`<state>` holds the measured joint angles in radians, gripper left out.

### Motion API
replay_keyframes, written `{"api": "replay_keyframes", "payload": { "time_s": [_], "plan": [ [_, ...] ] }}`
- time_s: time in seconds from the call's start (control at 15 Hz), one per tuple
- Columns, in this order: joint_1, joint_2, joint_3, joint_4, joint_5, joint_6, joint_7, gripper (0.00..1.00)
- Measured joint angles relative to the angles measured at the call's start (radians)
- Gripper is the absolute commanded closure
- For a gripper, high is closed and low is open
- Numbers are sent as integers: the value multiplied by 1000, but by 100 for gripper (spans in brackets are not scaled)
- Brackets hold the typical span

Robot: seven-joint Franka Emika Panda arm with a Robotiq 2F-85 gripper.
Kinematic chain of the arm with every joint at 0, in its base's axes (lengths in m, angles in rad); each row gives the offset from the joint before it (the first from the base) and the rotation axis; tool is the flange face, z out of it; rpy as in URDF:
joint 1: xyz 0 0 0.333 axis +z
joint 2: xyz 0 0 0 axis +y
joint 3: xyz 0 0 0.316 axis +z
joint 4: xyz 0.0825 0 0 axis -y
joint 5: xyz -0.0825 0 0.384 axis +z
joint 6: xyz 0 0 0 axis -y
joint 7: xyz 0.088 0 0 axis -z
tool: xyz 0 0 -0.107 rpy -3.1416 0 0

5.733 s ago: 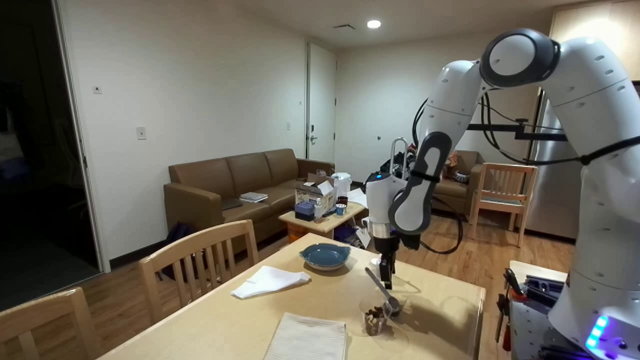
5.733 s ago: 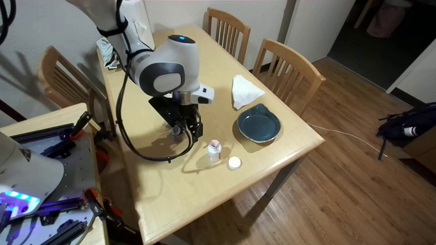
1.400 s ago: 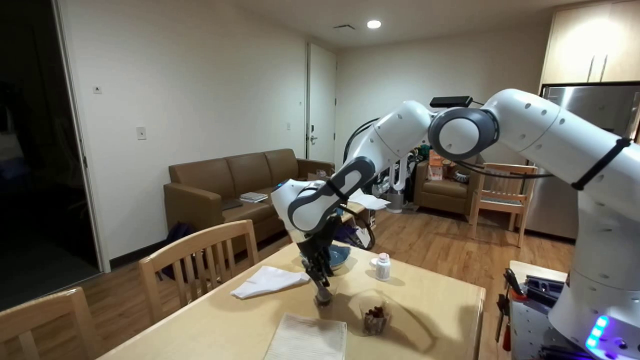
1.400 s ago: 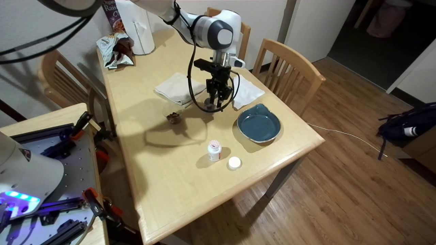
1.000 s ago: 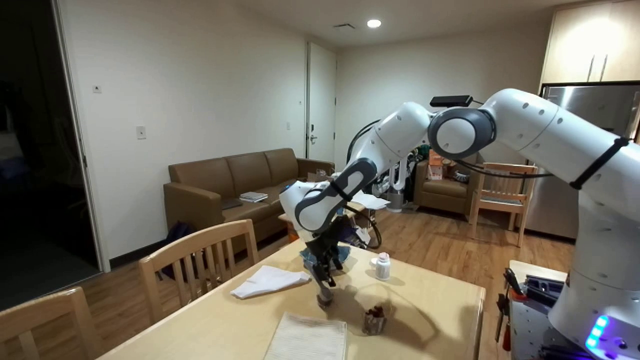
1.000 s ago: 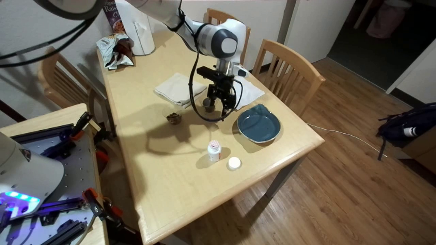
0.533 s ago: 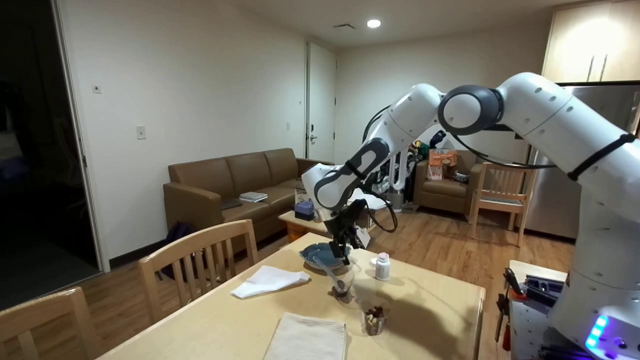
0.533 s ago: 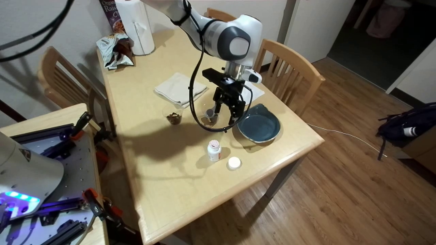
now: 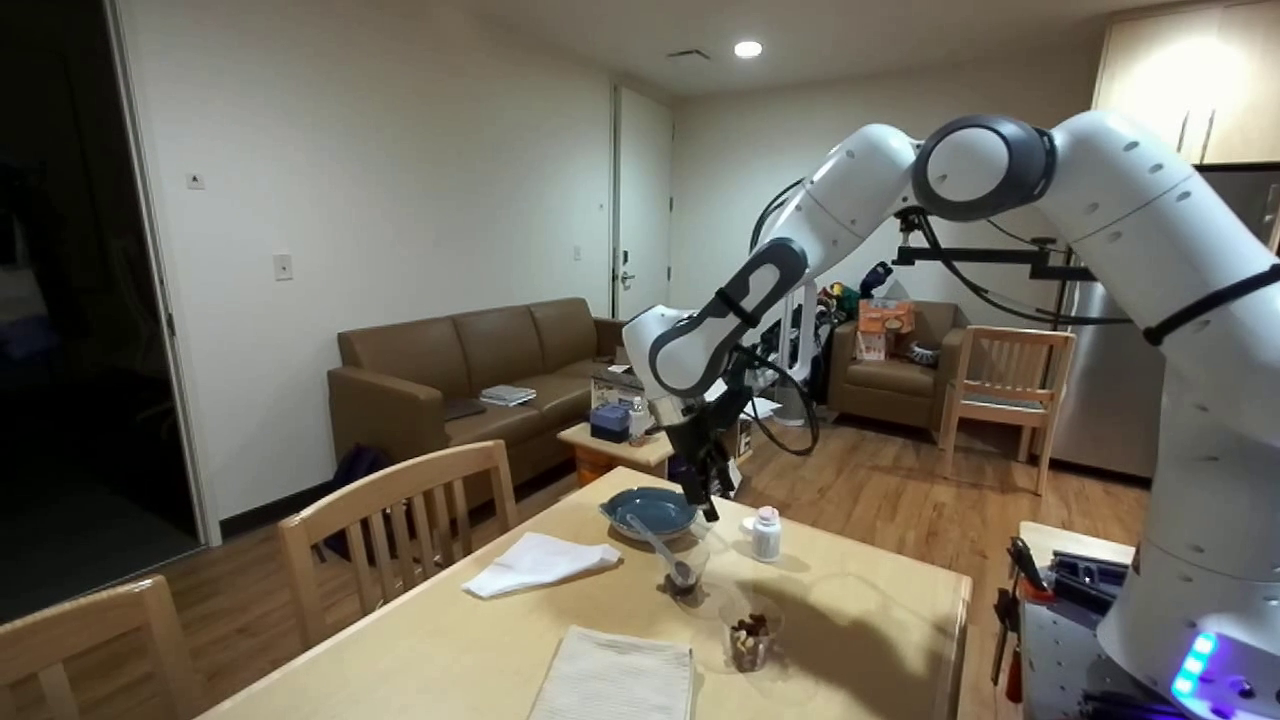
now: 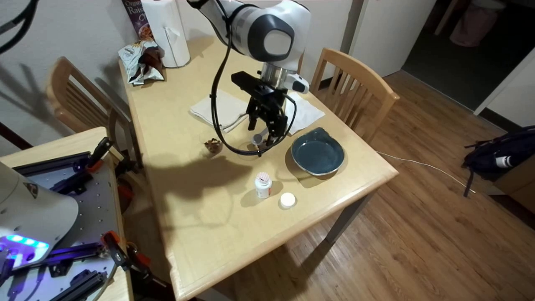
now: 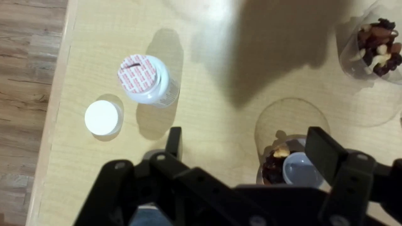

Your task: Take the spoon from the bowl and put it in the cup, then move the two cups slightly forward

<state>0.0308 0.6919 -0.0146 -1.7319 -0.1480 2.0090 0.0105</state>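
The spoon [image 9: 652, 541] stands tilted in a clear cup [image 9: 699, 566], its handle slanting out past the rim and its small round scoop lying, it seems, on the nuts and dried fruit [image 11: 272, 169] inside. A matching clear cup [image 11: 351, 63] with a similar mix stands apart; the blue-grey bowl [image 10: 317, 156] holds no spoon. Above the table [image 10: 196, 234] the gripper [image 11: 245, 139] hangs with its fingers spread wide, nothing between them.

The spoon looks light and stiff, probably plastic — with its part apparently done, it is best left alone. Each cup looks thin, light and smooth, apt to buckle or slide under a hard squeeze; a gentle hold low on the wall, level with the mix, should suit. The leaning handle likely makes its cup the easier to tip.

In an exterior view a cereal box [image 10: 136, 19] shows "Organ" and "Rais", partly hidden behind a paper towel roll [image 10: 166, 35]. The white bottle [image 11: 161, 83] wears a seal [image 11: 137, 74] of repeated red print, too small to read — its side label [image 11: 169, 93] is blurred too.
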Motion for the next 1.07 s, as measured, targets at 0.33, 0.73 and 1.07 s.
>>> {"api": "replay_keyframes", "payload": {
  "time_s": [0.33,0.73,1.07],
  "plan": [
    [-44,-125,-9,-236,7,166,-15,0],
    [-100,-196,18,-505,7,622,-189,0],
    [-104,-194,25,-540,7,683,-215,0]
  ]
}}
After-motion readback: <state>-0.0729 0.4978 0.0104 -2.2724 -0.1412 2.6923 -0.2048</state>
